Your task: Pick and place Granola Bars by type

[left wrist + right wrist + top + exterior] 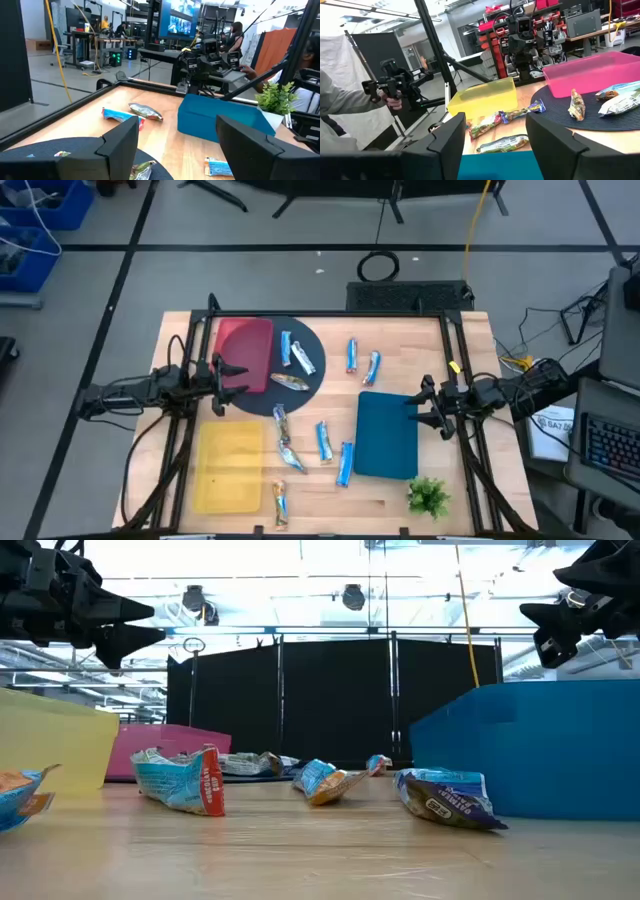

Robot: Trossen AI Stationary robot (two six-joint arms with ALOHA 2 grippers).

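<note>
- The counter (400, 330) carries, from biggest down, a teal bin (388, 435), a yellow bin (232, 467), a pink bin (245, 355) resting on a dark round mat (315, 385), and a small green plant (429, 497).
- Judging by the bins, the sorting has barely begun: all three look empty from above.
- The Granola Bars (325, 442) are all loose. About three lie on the mat beside the pink bin, two on bare wood behind the teal bin, and the rest between the yellow and teal bins.
- Their long axes mostly run front to back with slight tilts; the one on the mat's near edge lies more crosswise. No shared heading.
- The left claw (222, 385) hangs over the pink bin's edge, fingers spread wide, holding nothing.
- The right claw (418, 410) hovers above the teal bin's right edge, likewise apart and empty.
</note>
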